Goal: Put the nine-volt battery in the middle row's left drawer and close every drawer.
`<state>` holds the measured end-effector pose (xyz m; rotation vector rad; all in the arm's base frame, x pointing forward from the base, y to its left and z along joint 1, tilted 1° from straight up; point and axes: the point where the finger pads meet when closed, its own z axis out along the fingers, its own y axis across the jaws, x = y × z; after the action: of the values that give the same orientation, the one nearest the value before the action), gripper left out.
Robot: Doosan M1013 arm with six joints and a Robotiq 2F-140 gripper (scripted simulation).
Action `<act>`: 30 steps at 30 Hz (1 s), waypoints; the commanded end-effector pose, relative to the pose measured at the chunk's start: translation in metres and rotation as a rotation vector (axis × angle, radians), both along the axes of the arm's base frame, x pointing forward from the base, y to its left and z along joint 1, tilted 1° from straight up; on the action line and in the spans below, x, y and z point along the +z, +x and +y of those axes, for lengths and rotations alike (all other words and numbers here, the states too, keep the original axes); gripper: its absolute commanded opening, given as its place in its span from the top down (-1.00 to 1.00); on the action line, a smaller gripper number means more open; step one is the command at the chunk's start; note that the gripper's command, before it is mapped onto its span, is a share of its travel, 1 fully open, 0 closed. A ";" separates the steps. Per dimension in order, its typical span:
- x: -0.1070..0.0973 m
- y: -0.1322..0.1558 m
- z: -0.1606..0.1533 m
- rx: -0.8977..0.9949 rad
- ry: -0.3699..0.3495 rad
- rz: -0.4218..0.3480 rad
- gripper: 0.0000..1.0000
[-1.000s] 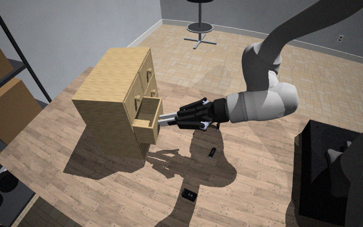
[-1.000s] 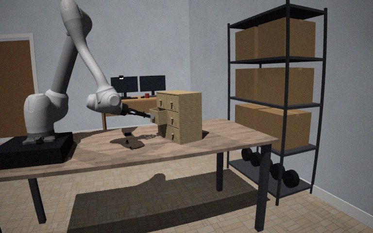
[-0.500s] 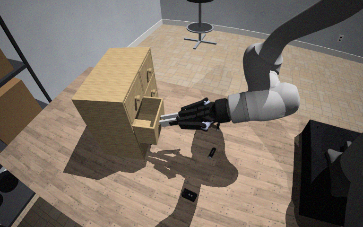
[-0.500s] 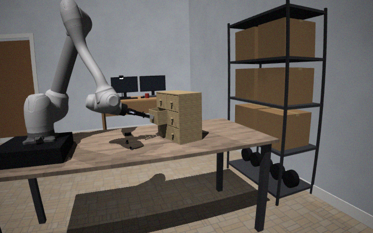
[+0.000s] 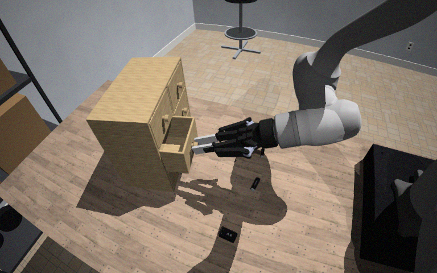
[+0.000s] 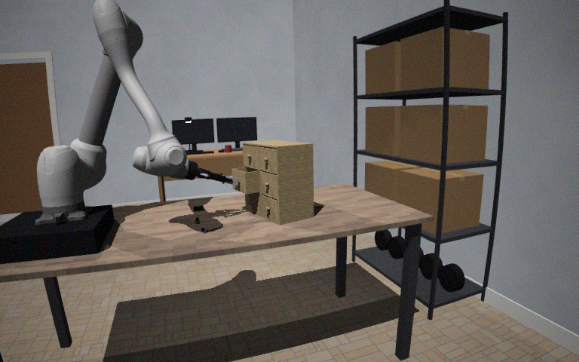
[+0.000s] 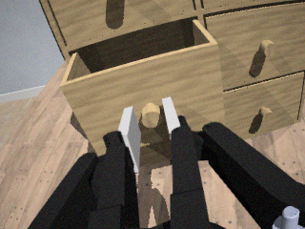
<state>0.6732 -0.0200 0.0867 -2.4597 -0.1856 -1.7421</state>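
Three small dark things, a box point(image 5: 227, 234), a cylinder point(image 5: 255, 183) and a stub point(image 5: 262, 152), lay on the table point(image 5: 135, 238) point(image 6: 298, 230) (which was the battery, I couldn't tell). One arm point(image 5: 316, 125) point(image 6: 149, 157) reached near-level, its gripper point(image 5: 193, 145) point(image 6: 234, 182) point(image 7: 151, 116) parted around one knob point(image 5: 195, 144) point(image 7: 151, 116), pinching nothing, before the one open drawer point(image 5: 173, 161) point(image 6: 244, 181) point(image 7: 143, 86).

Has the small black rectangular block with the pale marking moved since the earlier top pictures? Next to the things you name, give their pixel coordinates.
No, the small black rectangular block point(image 5: 227, 234) shows no visible shift in any direction, judged against the black robot pedestal point(image 5: 369, 206) point(image 6: 96, 237).
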 end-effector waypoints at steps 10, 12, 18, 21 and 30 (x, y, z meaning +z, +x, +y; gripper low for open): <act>0.002 -0.003 0.000 0.004 -0.008 -0.003 0.60; 0.002 -0.006 -0.001 0.004 -0.008 -0.003 0.60; 0.001 -0.033 -0.006 0.004 -0.008 -0.003 0.60; 0.001 -0.045 -0.008 0.004 -0.008 -0.003 0.60; 0.001 -0.052 -0.009 0.004 -0.008 -0.003 0.60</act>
<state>0.6246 -0.0286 0.0846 -2.4633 -0.1845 -1.7376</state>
